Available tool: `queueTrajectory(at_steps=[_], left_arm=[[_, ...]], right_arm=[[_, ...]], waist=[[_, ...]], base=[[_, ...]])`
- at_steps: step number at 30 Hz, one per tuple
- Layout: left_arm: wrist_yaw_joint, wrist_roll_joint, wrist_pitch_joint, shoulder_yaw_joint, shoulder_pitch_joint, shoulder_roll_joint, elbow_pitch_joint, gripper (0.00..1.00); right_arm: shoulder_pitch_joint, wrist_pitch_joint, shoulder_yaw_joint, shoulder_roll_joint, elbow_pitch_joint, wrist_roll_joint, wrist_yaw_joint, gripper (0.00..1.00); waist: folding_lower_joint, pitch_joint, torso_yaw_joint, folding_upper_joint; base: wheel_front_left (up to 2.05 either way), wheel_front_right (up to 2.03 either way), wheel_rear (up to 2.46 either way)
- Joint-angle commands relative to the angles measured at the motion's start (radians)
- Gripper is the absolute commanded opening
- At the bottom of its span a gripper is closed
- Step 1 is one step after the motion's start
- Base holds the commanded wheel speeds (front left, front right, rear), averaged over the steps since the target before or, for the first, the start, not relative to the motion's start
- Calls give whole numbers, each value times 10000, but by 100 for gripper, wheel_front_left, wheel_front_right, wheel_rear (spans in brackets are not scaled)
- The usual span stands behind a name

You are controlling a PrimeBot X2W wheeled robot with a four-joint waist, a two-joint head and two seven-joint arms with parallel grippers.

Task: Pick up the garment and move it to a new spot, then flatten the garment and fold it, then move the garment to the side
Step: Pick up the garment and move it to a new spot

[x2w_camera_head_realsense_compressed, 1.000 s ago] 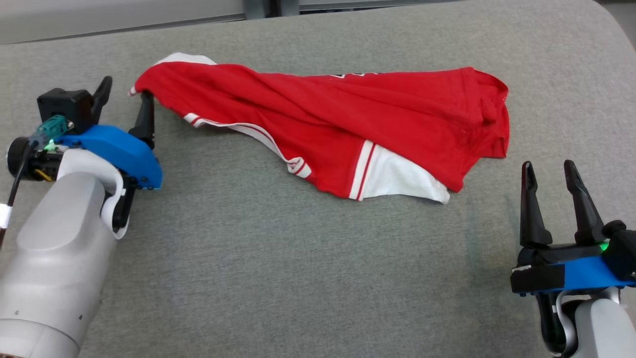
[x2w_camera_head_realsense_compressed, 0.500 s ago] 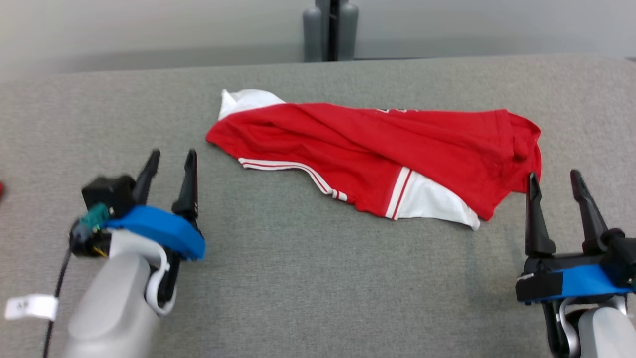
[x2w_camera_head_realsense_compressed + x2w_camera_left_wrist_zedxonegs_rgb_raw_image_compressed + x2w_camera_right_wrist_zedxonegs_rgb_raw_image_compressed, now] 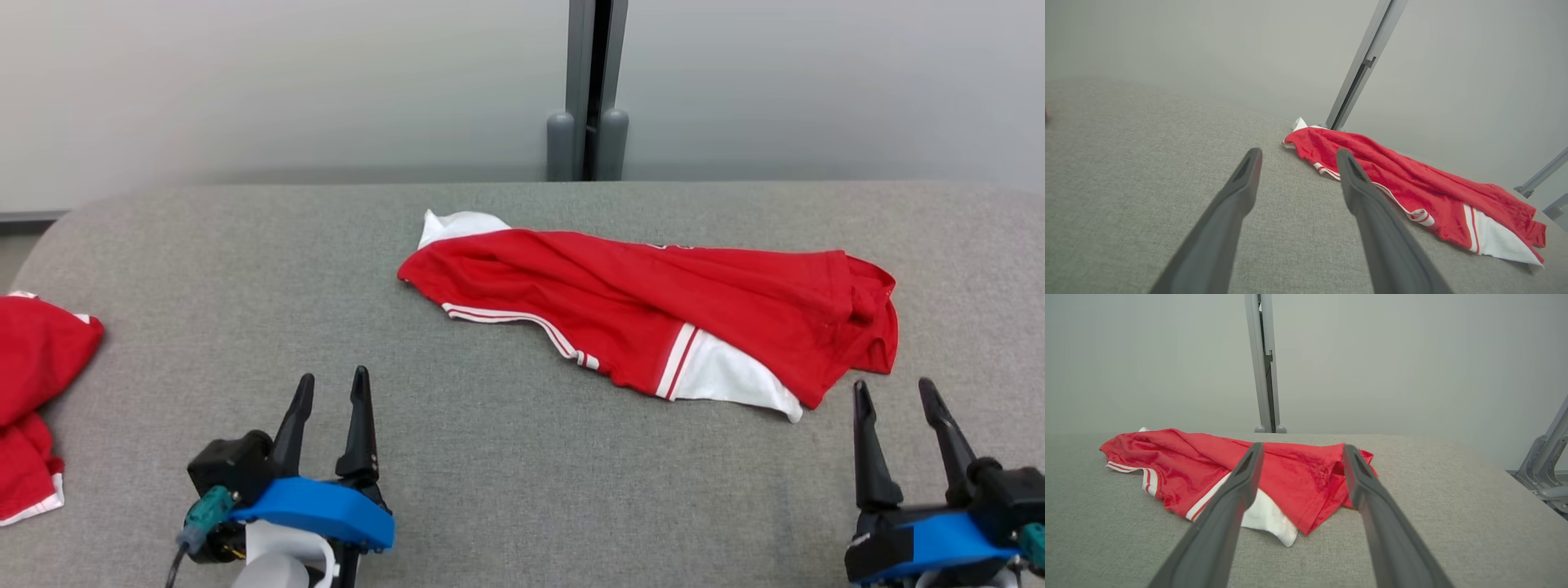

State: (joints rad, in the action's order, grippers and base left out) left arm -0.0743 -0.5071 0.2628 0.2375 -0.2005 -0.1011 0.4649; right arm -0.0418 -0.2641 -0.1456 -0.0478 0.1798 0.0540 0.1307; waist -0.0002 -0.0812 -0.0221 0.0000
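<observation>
Left gripper (image 3: pixel 333 376) and right gripper (image 3: pixel 891 384) both stand open and empty low in the head view, with the rumpled red-and-white garment (image 3: pixel 653 302) lying on the grey surface (image 3: pixel 490 457) beyond them, nearer the right one. From the left wrist, the garment lies ahead and to the right of the spread fingers (image 3: pixel 1229 212). From the right wrist, it lies just past that gripper's fingers (image 3: pixel 1224 514), untouched.

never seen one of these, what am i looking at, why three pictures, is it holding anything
It is a two-armed robot at a grey table. The wide picture comes from a camera on its head, looking down: the left gripper sits lower left, the right gripper lower right, each with two dark fingers. The other two come from cameras on the wrists, looking along those fingers. A red and white garment lies rumpled on the table; another red garment lies at the left edge. Both grippers are open and hold nothing.
</observation>
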Motion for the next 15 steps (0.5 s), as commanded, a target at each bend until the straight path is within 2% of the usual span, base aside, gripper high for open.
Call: queueTrajectory(at_steps=[1, 8, 15], left_arm=[[20, 176, 30, -98, 159, 65, -218, 100], [255, 1141, 30, -248, 959, 129, -797, 100], [145, 1345, 30, -468, 1442, 285, -930, 100]], right_arm=[[224, -7, 4, -47, 36, 14, 1, 100], [545, -7, 274, -49, 214, 112, 1, 100], [357, -7, 602, -45, 422, 168, 1, 100]], waist=[[2, 93, 13, 0], [2, 319, 58, 0], [2, 371, 86, 0]], base=[[0, 0, 0], [0, 0, 0], [0, 0, 0]])
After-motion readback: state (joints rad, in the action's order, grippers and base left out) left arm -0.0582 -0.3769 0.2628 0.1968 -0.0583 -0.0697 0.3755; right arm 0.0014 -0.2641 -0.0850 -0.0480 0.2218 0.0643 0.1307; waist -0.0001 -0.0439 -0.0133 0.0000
